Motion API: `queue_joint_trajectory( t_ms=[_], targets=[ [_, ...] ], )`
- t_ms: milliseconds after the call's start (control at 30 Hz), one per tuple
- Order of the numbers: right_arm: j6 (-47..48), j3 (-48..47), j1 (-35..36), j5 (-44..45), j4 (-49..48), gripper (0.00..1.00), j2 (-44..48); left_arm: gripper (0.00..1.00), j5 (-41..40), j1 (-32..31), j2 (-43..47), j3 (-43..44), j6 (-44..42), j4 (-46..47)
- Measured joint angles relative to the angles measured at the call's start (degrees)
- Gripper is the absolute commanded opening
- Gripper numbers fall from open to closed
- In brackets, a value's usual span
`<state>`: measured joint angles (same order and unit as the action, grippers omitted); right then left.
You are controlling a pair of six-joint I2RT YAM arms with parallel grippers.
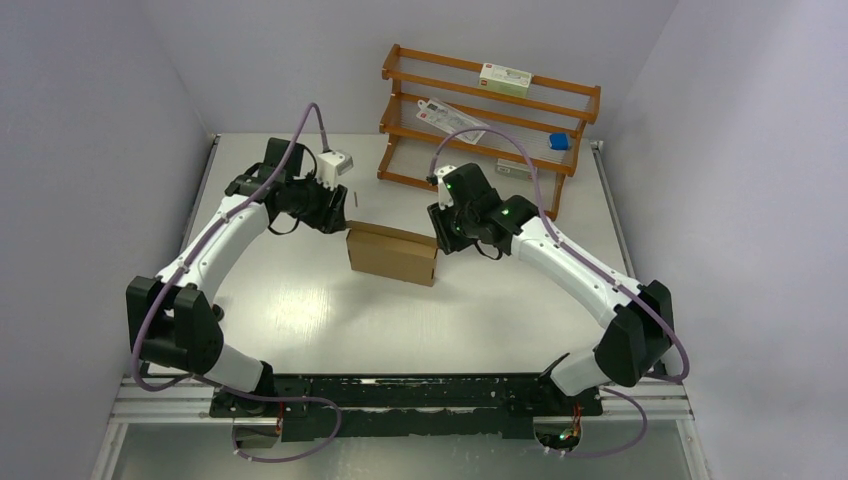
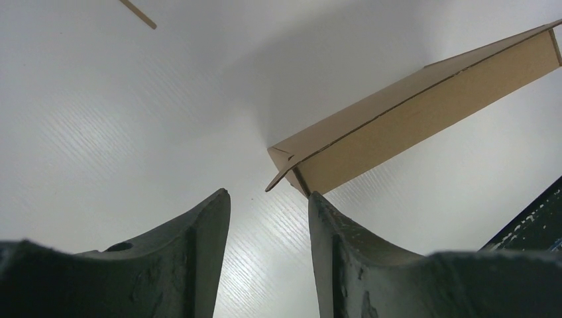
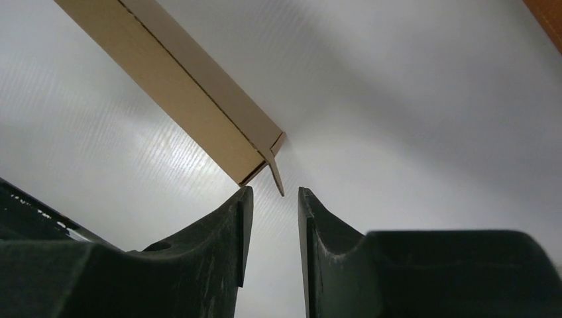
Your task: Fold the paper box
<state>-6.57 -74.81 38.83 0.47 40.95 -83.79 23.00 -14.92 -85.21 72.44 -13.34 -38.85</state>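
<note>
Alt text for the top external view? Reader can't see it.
A shallow brown cardboard box lies in the middle of a white table, with the left claw of a white two-arm robot by its far left corner and the right claw at its right end. An orange wooden rack stands at the far edge.

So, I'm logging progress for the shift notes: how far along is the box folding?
Mostly done: the paper box already stands as a shallow rectangular box on the table. In hand: nothing is gripped; the left hand and right hand sit open at its opposite ends. Left: a small corner flap sticks out at each end, apparently needing tucking.
</note>
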Motion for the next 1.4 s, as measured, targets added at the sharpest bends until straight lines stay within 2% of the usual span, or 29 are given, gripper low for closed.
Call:
queue_joint_trajectory(
  t_ms=[233, 367, 533, 733, 933, 1100, 1267, 1400],
  targets=[
    [0.4, 1.2, -0.7, -1.4, -0.9, 0.22, -1.0, 0.49, 1.4, 0.0, -0.5, 0.2, -0.5, -0.4],
    [0.4, 1.3, -0.7, -2.4, -1.3, 0.2, -1.7, 0.45, 2.2, -0.2, -1.2, 0.3, -0.9, -0.5],
    [0.4, 1.4, -0.8, -2.6, -1.9, 0.09, -2.1, 0.35, 3.0, -0.9, -2.3, 1.0, -1.2, -1.2],
    [0.5, 1.4, -0.9, -2.6, -2.1, 0.01, -2.2, 0.17, 3.3, -1.0, -2.6, 1.2, -1.4, -1.7],
    [0.5, 1.4, -0.9, -2.6, -2.1, 0.0, -2.2, 0.09, 3.3, -1.3, -2.6, 1.2, -1.0, -1.8],
    [0.5, 1.4, -0.9, -2.6, -2.1, 0.0, -2.2, 0.11, 3.3, -1.3, -2.6, 1.2, 0.0, -1.8],
    [0.7, 1.4, -0.9, -2.6, -2.1, 0.0, -2.2, 0.28, 3.1, -1.4, -2.6, 1.2, 1.3, -1.7],
    [1.0, 1.4, -0.9, -2.6, -2.1, 0.0, -2.2, 0.35, 2.5, -1.7, -2.6, 1.2, 2.0, -1.4]
  ],
)
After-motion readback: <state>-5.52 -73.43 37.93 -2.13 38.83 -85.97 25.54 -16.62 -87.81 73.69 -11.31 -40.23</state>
